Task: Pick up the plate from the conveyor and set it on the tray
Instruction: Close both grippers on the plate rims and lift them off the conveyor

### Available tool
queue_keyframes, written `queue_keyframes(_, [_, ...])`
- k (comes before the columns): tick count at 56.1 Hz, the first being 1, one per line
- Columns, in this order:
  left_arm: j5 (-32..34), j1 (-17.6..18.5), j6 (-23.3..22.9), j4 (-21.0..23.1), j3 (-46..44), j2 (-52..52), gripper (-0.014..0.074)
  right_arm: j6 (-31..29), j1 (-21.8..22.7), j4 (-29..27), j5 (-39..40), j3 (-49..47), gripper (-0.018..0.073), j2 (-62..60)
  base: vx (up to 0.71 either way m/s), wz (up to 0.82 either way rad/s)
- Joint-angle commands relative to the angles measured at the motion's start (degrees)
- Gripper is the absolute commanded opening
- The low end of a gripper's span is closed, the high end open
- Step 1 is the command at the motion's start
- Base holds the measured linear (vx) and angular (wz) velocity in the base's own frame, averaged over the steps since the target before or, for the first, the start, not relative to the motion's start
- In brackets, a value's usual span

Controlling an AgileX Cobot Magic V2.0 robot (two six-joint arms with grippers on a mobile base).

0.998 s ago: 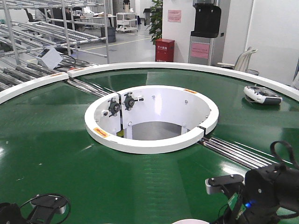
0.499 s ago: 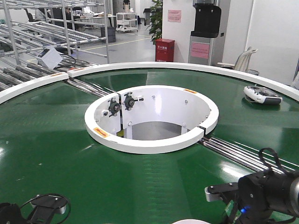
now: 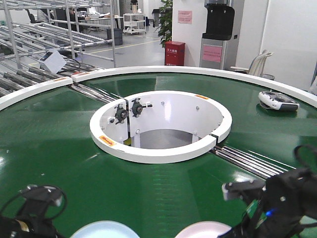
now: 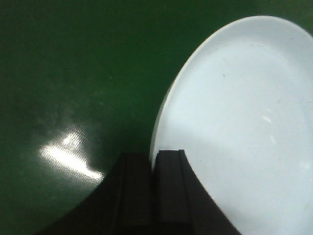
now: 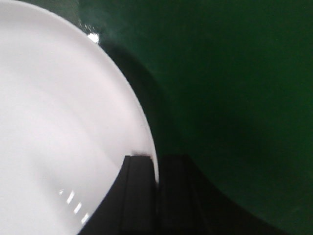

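**Desk:** What does the front view show?

**Photographer:** The conveyor (image 3: 59, 148), a green belt circling a white ring (image 3: 161, 154). Two plates sit at its near edge: a pale blue plate (image 3: 101, 229) by the left arm (image 3: 34, 208) and a pale pink plate (image 3: 205, 229) by the right arm (image 3: 287, 198). A handheld controller (image 3: 278, 100) lies on the belt at far right.

**Desk:** Left wrist?

**Photographer:** The left gripper (image 4: 152, 164) is pinched narrow on the pale blue plate's rim, above green belt.

**Desk:** Right wrist?

**Photographer:** The right gripper (image 5: 156, 164) is clamped on the pale pink plate's edge. I cannot tell whether either plate is lifted.
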State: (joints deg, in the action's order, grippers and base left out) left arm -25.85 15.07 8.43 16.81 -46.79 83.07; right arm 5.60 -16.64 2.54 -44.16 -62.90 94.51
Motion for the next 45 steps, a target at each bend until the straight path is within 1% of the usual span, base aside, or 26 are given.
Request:
queue_keyframes(1, [3.73,0.34,0.06,0.53,-1.65,-7.09,-0.0007,-0.58,0.10,2.06,1.54,-1.35,-0.0012,-7.56,0.00,0.00])
queue_keyframes(15, [5.61,0.34,0.06,0.53,-1.65,-20.63,-0.0006,-0.39,0.10,2.35,1.83,-1.35,-0.0012,-24.59,0.00,0.00])
queue_keyframes(26, [5.43,0.34,-0.07,0.53,-1.65,-29.29,-0.0005,-0.39,0.10,2.29,-0.47,-1.35,-0.0011,-35.27,0.00,0.00])
queue_keyframes(33, [5.77,0.34,-0.07,0.53,-1.65,-32.08,-0.0003,-0.39,0.10,2.29,-1.97,-1.35,-0.0010,-39.84,0.00,0.00])
queue_keyframes(45, [7.66,0.34,-0.02,0.53,-1.65,-32.09,-0.0003,-0.39,0.10,2.29,-1.89,-1.35,-0.0009,-43.66,0.00,0.00])
